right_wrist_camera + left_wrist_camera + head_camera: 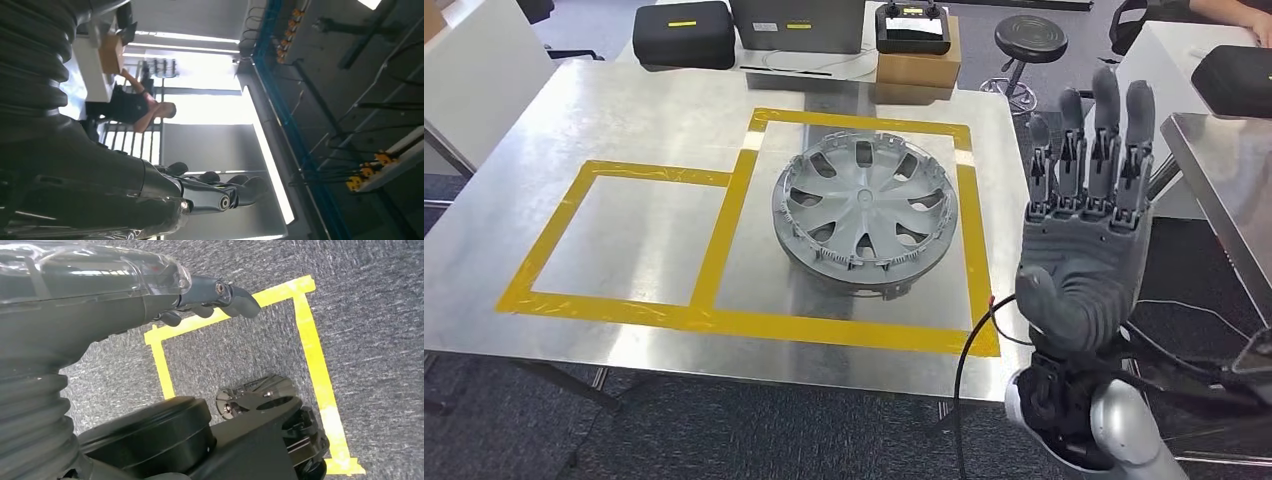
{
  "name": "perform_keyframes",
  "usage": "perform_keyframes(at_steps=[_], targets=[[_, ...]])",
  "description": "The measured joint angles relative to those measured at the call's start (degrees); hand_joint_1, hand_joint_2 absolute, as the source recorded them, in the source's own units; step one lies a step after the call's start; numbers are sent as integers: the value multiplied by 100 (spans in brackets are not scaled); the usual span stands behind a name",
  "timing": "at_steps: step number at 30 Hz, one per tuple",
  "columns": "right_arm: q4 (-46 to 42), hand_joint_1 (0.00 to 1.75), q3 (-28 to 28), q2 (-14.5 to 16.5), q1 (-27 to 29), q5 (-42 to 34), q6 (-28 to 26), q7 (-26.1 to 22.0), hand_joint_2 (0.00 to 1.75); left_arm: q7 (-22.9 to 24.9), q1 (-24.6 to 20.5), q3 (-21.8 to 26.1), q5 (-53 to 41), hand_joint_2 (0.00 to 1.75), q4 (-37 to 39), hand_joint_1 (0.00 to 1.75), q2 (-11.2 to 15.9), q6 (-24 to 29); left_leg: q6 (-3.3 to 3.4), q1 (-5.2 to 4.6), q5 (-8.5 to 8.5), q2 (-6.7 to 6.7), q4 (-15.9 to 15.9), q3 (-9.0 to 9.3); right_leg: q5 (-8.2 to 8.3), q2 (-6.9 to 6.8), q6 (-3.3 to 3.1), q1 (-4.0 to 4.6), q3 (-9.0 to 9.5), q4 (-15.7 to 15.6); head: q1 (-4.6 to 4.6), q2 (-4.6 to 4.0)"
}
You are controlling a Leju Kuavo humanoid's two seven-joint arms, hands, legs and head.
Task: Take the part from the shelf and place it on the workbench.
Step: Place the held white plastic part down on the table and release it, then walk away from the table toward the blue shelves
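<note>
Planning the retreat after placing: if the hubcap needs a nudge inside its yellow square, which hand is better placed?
Right. The right hand is raised, open, beside the hubcap on the workbench; the left hand hangs over the floor.

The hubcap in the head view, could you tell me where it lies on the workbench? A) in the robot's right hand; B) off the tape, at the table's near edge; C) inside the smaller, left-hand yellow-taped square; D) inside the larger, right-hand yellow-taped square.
D: the hubcap rests flat within the larger, right-hand square of yellow tape on the workbench, while the right hand is raised beside the table, fingers straight, holding nothing.
</note>
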Motion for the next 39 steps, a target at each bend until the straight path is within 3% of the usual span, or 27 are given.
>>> perform_keyframes(at_steps=[4,8,27,35,37,39], targets=[[-437,0,-50,7,499,60,155,-259,175,23,3,5,-1,175,-1,0,11,-9,-1,0,-2,29,-1,2,-2,7,-4,0,0,0,-3,0],[-747,0,-79,10,757,105,210,-268,175,62,2,8,-17,0,-2,0,16,-35,1,-1,-5,66,-1,6,-2,17,-4,0,-1,0,-3,0],[-966,0,-203,22,1443,143,177,-202,175,112,-3,49,1,0,-2,0,20,-269,17,-5,-21,139,2,13,1,70,-3,-1,1,-2,-6,0],[-969,0,-243,33,1560,116,179,-202,175,195,-6,49,-60,0,0,0,40,-267,104,-70,-31,153,-2,18,39,77,101,-61,17,-40,-32,0],[-971,0,-283,39,1595,116,180,-202,175,197,-11,49,-77,0,1,0,50,-265,160,-46,18,148,-51,36,-60,119,130,-66,0,42,-19,0],[-971,0,-321,43,1627,116,180,-202,175,197,-18,49,-93,0,1,0,55,-260,199,-34,49,139,-87,44,-420,193,127,-63,-186,535,28,0]])
